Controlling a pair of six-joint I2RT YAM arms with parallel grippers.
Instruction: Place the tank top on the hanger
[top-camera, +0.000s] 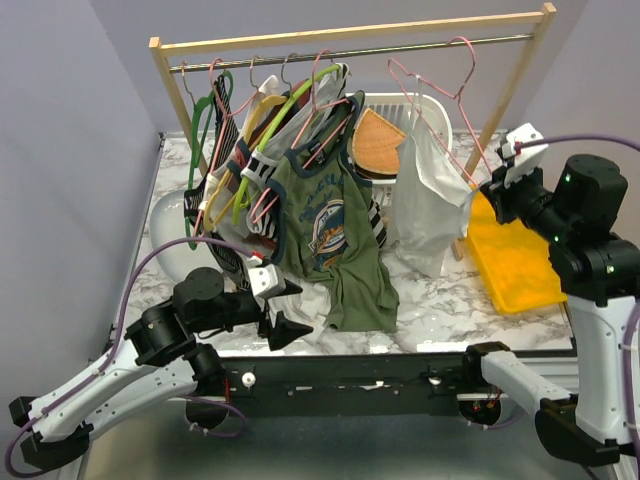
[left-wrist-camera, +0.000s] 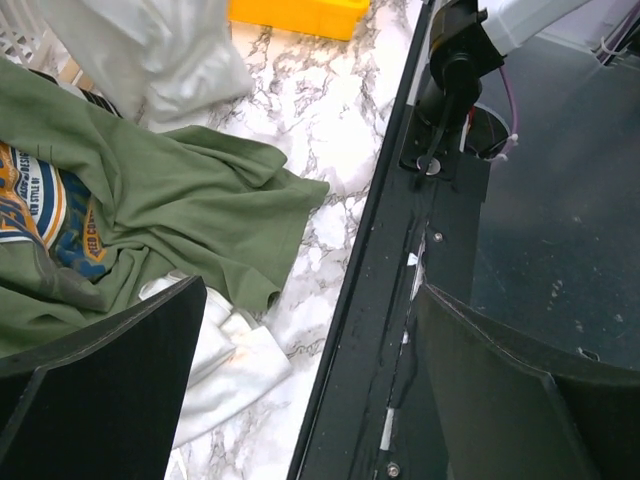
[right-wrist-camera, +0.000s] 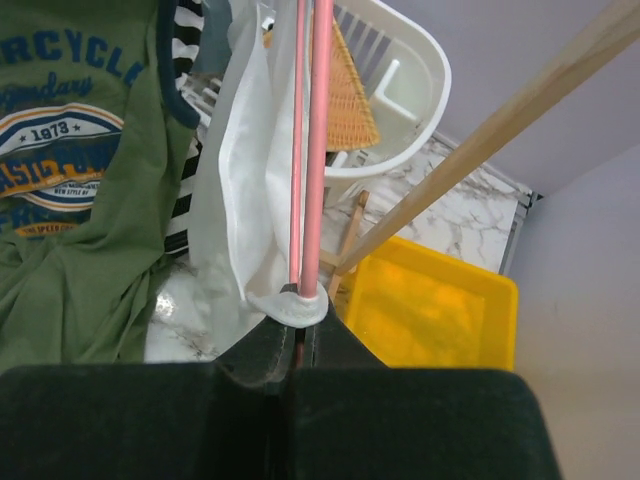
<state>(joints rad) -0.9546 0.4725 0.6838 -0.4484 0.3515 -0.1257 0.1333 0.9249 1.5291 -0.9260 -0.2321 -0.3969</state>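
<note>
The white tank top (top-camera: 428, 195) hangs from the pink wire hanger (top-camera: 470, 60), whose hook is over the rack's rail. My right gripper (top-camera: 482, 192) is shut on the hanger's lower right corner. In the right wrist view the pink hanger wires (right-wrist-camera: 315, 150) run up out of the closed right gripper (right-wrist-camera: 300, 335), with a white strap looped around them just above the fingertips and the tank top (right-wrist-camera: 235, 190) hanging to their left. My left gripper (top-camera: 285, 312) is open and empty above the table's front edge. Its view (left-wrist-camera: 310, 400) shows the tank top's hem (left-wrist-camera: 150, 50) far off.
The wooden rack (top-camera: 350, 38) holds several hangers with clothes, among them a lime-green hanger (top-camera: 275, 115) and the olive-green printed top (top-camera: 335, 235). A white basket (top-camera: 400, 110) stands behind it. A yellow bin (top-camera: 510, 255) sits at the right. Another white cloth (left-wrist-camera: 225, 350) lies under the green top's hem.
</note>
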